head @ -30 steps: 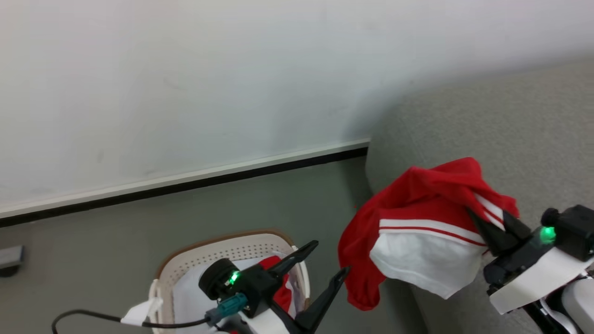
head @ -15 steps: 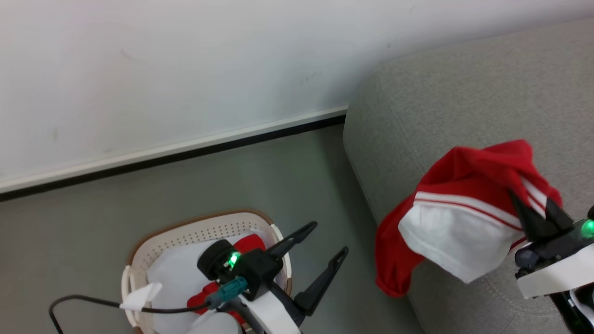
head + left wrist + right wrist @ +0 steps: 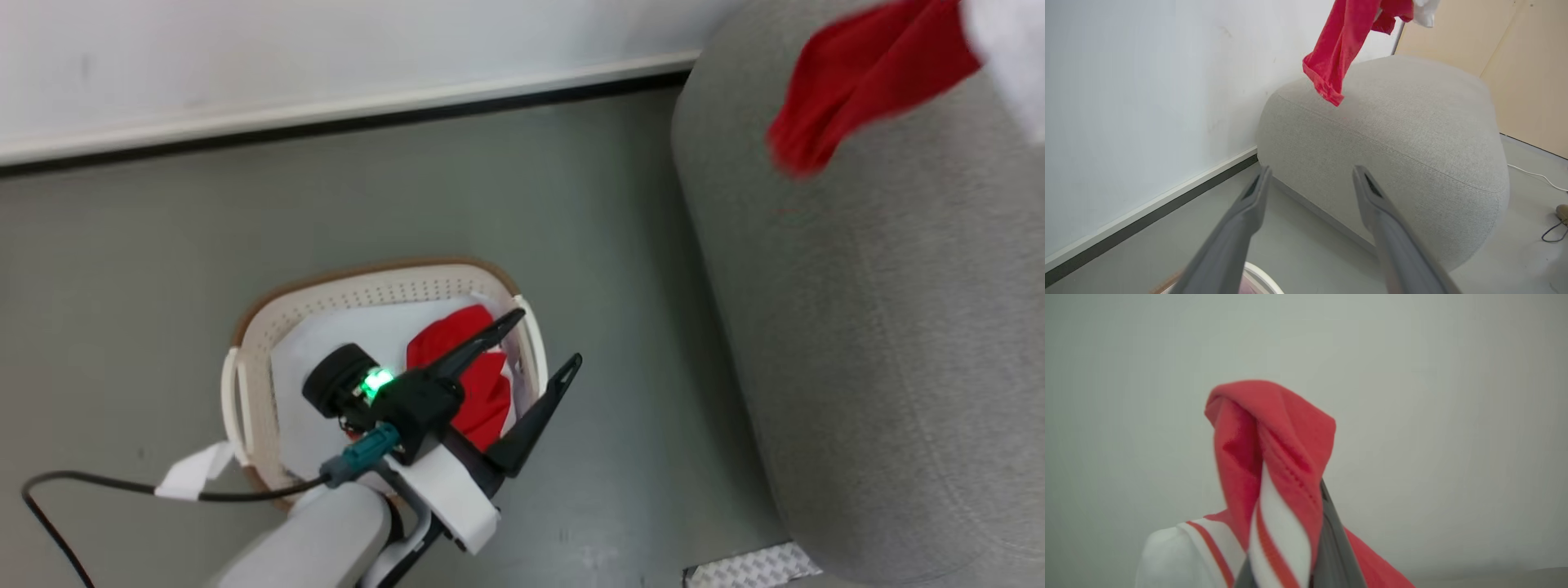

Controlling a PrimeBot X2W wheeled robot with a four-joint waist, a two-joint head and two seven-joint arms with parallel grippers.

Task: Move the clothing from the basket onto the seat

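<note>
In the head view, the cream basket (image 3: 245,327) stands on the floor holding a white sheet (image 3: 359,335) and a red garment (image 3: 469,392). My left gripper (image 3: 547,336) hovers open over the basket's right side, holding nothing. A second red garment (image 3: 865,73) with white trim hangs at the top right, above the grey seat (image 3: 882,327). The left wrist view has that garment (image 3: 1339,45) dangling over the seat (image 3: 1392,122), beyond my open left gripper (image 3: 1311,169). In the right wrist view, my right gripper (image 3: 1306,522) is shut on the garment (image 3: 1274,433), which drapes over its fingers.
A white wall with a dark skirting board (image 3: 367,114) runs behind the grey floor. A black cable (image 3: 82,486) trails at the lower left. A metal grid plate (image 3: 751,567) lies by the seat's base. A beige panel (image 3: 1515,61) and a cord (image 3: 1535,175) are beyond the seat.
The head camera has tilted down and shifted. The held garment has gone up and right over the seat, and the right gripper has left the head view. The left gripper stays open over the basket.
</note>
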